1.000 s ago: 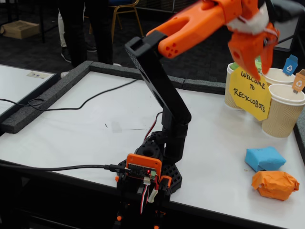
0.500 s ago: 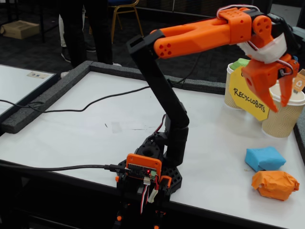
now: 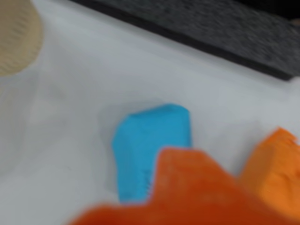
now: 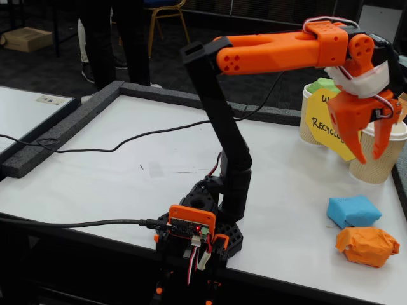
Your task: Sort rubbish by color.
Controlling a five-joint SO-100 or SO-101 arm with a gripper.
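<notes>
In the fixed view my gripper (image 4: 370, 157) hangs open and empty in front of the paper cups, fingertips pointing down, well above the blue lump (image 4: 353, 210). The orange lump (image 4: 367, 245) lies just in front of the blue one on the white table. A green lump (image 4: 325, 83) shows in the top of the back-left cup (image 4: 308, 124). The blurred wrist view looks down on the blue lump (image 3: 152, 143), with one of my orange fingers (image 3: 187, 192) low in the picture and what looks like the orange lump (image 3: 276, 164) at the right edge.
Ribbed tan cups (image 4: 380, 162) and a yellow sign (image 4: 327, 130) stand at the back right, close behind the gripper. A black foam rim (image 4: 76, 121) borders the table, and a cable (image 4: 95, 143) crosses it on the left. The arm's base (image 4: 200, 229) is at the front edge.
The arm has stretched out and come down. The gripper moved from above the cups, right and down, to hang in front of them over the blue lump. The lumps have not moved.
</notes>
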